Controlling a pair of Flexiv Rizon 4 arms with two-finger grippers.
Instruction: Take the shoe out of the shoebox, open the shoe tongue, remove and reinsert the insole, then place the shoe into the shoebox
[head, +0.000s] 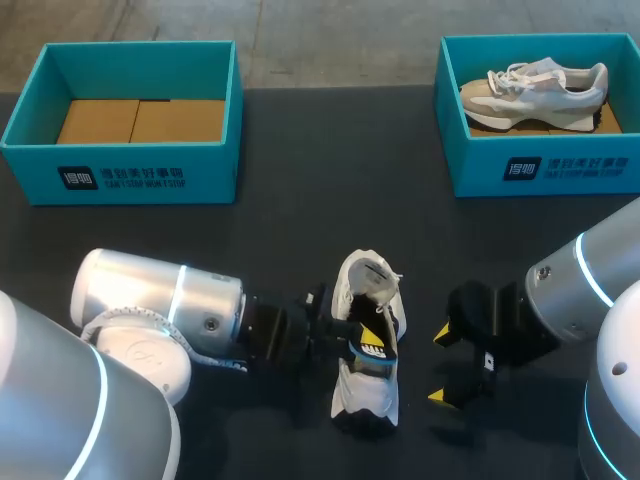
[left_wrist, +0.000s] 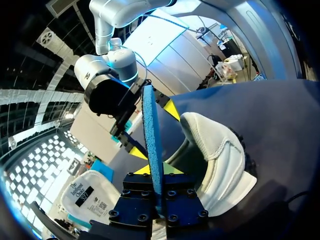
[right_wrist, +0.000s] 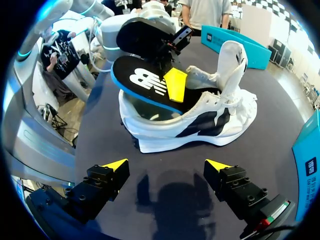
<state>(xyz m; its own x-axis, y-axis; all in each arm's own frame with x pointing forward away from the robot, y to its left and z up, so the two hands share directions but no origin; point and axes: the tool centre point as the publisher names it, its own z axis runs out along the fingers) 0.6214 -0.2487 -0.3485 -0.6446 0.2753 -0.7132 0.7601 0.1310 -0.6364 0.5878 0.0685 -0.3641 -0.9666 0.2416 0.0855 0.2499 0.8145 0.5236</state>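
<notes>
The white shoe (head: 363, 393) stands on the dark bench (head: 320, 160) between the two tools. The left tool (left_wrist: 156, 171) pinches the blue-edged insole (right_wrist: 142, 82), whose front end sits tilted inside the shoe. The right tool (right_wrist: 167, 165) is spread wide just beside the shoe, apart from it.

right fingers (right_wrist: 112, 167) apart | shoe (right_wrist: 200, 125) ahead | left fingers (right_wrist: 175, 84) hold insole (right_wrist: 142, 82) over shoe
</notes>
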